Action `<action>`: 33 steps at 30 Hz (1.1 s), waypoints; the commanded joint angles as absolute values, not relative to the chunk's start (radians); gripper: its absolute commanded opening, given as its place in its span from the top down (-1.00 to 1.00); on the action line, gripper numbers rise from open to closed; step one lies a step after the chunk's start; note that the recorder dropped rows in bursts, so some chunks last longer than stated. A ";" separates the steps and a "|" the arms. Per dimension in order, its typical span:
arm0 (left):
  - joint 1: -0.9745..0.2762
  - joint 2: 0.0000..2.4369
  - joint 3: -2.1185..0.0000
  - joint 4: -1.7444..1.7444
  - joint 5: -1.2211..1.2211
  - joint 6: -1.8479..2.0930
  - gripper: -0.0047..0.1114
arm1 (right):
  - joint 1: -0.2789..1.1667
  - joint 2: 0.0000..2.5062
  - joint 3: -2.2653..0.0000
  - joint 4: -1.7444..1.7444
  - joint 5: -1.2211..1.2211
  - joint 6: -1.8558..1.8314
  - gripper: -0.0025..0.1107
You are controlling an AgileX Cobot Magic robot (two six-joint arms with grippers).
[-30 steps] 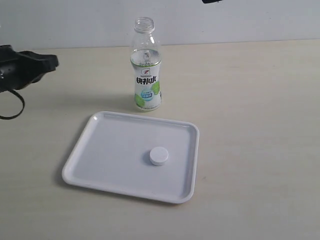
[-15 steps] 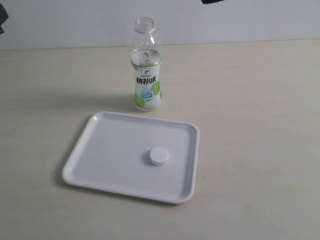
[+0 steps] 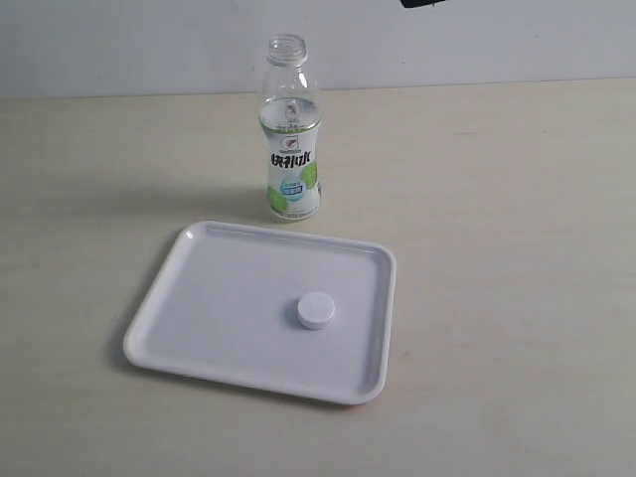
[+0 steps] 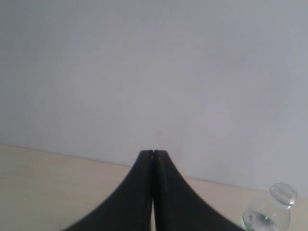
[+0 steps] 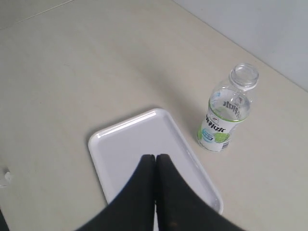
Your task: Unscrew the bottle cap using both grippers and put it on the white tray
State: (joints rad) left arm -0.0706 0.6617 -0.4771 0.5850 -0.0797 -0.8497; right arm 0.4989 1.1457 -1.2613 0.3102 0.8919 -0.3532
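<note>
The bottle cap (image 3: 316, 310), small, round and white, lies flat on the white tray (image 3: 199, 318), right of its middle. The bottle (image 3: 289, 139) stands upright with an open neck just behind the tray, and it also shows in the right wrist view (image 5: 225, 111) and partly in the left wrist view (image 4: 271, 211). My left gripper (image 4: 153, 153) is shut with nothing between its fingers, raised with the wall behind it. My right gripper (image 5: 155, 157) is shut and empty, high above the tray (image 5: 125, 144). The cap is hidden in both wrist views. Neither gripper shows in the exterior view.
The tray and bottle rest on a pale beige tabletop (image 3: 517, 199) with a light wall behind. A dark piece of the right arm (image 3: 427, 3) pokes in at the exterior view's upper edge.
The left arm, seen at the exterior view's left edge a second ago, has drawn out of that view. Cap, tray and bottle have not moved.
</note>
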 commanded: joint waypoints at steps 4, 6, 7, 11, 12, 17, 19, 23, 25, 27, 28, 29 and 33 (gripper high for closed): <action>-0.068 0.339 -0.404 0.569 0.013 -0.898 0.92 | 0.500 1.150 -1.262 0.313 0.884 -0.354 0.96; -0.068 0.300 -0.389 0.569 0.019 -0.898 0.92 | 0.500 1.150 -1.262 0.313 0.886 -0.354 0.96; -0.068 0.288 -0.380 0.565 0.019 -0.898 0.92 | 0.500 1.150 -1.262 0.313 0.886 -0.352 0.96; -0.068 0.278 -0.332 0.563 0.000 -0.916 0.92 | 0.500 1.150 -1.262 0.313 0.886 -0.352 0.96; -0.068 0.280 -0.319 0.563 -0.011 -0.935 0.92 | 0.500 1.150 -1.262 0.313 0.886 -0.352 0.96; -0.068 0.260 -0.228 0.488 -0.144 -0.887 0.92 | 0.500 1.150 -1.262 0.313 0.886 -0.354 0.96; -0.068 0.242 -0.222 0.405 -0.144 -0.788 0.92 | 0.500 1.150 -1.262 0.313 0.886 -0.354 0.96; -0.068 0.189 -0.222 0.151 -0.115 -0.508 0.92 | 0.500 1.150 -1.262 0.313 0.886 -0.354 0.96; -0.068 0.138 -0.222 0.058 -0.058 -0.388 0.92 | 0.500 1.150 -1.262 0.313 0.886 -0.354 0.96; -0.068 0.095 -0.222 0.005 0.020 -0.287 0.92 | 0.500 1.150 -1.262 0.313 0.886 -0.354 0.96; -0.068 0.079 -0.221 0.000 0.044 -0.255 0.92 | 0.500 1.150 -1.262 0.313 0.886 -0.354 0.96; -0.068 0.057 -0.220 -0.007 0.074 -0.221 0.92 | 0.500 1.150 -1.262 0.313 0.886 -0.354 0.96; -0.068 0.000 -0.189 -0.007 0.141 -0.144 0.92 | 0.500 1.150 -1.262 0.313 0.886 -0.354 0.96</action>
State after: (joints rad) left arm -0.0690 0.0246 -0.2135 0.0119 0.0922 -0.2092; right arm 0.4989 1.1457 -1.2613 0.3120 0.8919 -0.3532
